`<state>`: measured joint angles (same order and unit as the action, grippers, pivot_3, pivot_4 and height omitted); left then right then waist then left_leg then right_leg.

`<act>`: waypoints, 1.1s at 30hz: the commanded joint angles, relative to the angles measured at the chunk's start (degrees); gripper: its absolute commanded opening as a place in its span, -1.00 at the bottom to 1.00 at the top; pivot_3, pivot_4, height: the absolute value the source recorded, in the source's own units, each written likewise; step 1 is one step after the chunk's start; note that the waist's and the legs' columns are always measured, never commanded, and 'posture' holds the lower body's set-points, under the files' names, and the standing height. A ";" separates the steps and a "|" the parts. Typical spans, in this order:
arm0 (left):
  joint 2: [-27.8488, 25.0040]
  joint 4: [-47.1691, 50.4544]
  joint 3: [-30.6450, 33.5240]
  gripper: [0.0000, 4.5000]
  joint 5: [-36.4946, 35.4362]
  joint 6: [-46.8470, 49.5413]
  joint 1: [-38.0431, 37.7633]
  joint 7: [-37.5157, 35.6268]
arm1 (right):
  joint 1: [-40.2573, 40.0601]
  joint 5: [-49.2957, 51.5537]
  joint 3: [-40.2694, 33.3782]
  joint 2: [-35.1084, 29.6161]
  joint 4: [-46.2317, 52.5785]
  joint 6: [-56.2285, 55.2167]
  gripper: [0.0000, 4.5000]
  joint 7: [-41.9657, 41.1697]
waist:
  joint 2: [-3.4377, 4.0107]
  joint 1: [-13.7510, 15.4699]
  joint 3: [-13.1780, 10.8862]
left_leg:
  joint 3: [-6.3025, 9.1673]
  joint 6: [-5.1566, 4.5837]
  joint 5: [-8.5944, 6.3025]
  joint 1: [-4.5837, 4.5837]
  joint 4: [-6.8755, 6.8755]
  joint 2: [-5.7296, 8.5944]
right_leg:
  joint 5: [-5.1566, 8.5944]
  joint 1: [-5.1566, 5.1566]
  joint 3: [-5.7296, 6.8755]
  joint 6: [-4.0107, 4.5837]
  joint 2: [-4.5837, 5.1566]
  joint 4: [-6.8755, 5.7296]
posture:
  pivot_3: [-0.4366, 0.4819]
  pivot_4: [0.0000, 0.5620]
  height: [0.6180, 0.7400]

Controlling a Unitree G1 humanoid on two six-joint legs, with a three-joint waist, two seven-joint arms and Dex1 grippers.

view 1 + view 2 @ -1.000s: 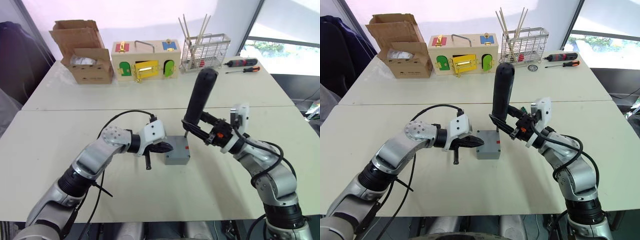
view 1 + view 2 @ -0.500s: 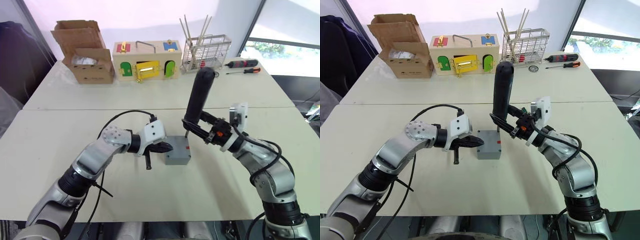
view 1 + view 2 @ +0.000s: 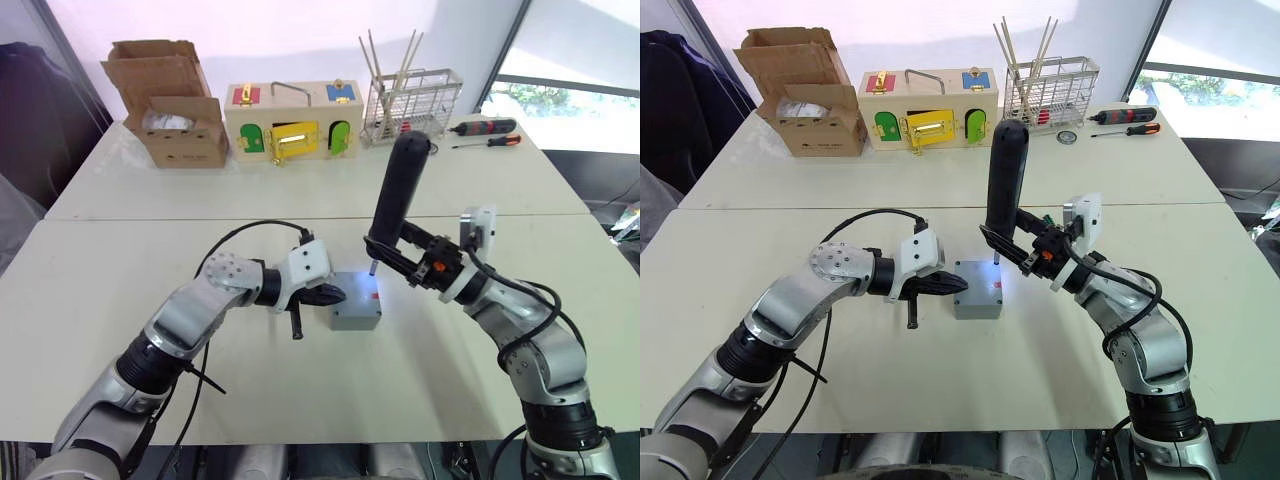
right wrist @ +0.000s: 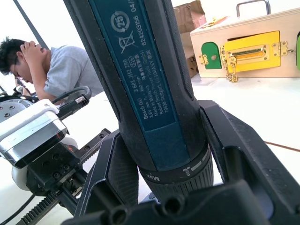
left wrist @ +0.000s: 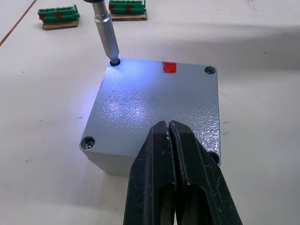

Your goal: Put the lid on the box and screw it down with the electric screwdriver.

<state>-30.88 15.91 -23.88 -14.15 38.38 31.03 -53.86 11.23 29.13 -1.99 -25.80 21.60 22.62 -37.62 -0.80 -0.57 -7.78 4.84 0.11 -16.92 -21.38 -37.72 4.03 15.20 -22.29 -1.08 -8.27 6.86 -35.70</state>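
From the left eye, the box (image 3: 356,302) sits near the middle of the front table (image 3: 120,300) with the lid (image 3: 357,290) already seated on top, a red mark at its rim. The right gripper (image 3: 408,262) has its jaws clamped round the lower body of the electric screwdriver (image 3: 396,195). The tool stands nearly upright, its long axis leaning slightly toward the robot's right at the top, bit pointing down at the lid's far corner, where a bluish light falls. The left gripper (image 3: 330,295) lies level at the box's left side, jaws pressed together, tips at the box wall. On the far table stand a cardboard box (image 3: 167,104), a wooden latch box (image 3: 291,120), a wire rack (image 3: 411,103) and two hand screwdrivers (image 3: 485,133).

The right eye repeats this layout, the tool (image 3: 1004,185) again near vertical above the box (image 3: 977,290).

In the left wrist view the closed black fingers (image 5: 161,183) reach over the near edge of the lid (image 5: 150,110); the metal bit (image 5: 106,30) slants down into a corner screw hole, lit blue. Two green connector blocks (image 5: 59,15) lie beyond.

In the right wrist view the jaws grip the screwdriver's barrel (image 4: 150,84); a seated person (image 4: 51,70) is behind.
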 commanded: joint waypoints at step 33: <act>-5.24 6.41 11.31 -1.00 -10.58 -0.30 6.99 -6.87 | 32.85 23.48 -15.43 -35.58 -18.19 44.18 -0.21 3.20 | 0.81 0.34 -2.15 | -0.11 0.62 0.42 -2.11 -0.49 0.16 | -0.06 -2.08 -0.03 0.01 0.17 -0.51 | -0.05 -0.47 0.84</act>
<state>-35.34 18.49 -11.96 -23.40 39.42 36.44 -58.07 40.95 55.55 -15.51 -57.06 6.28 68.10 -31.77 0.01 -0.23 -9.93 4.71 0.73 -16.49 -23.54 -38.19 4.21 15.14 -24.43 -1.10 -8.26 7.06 -36.19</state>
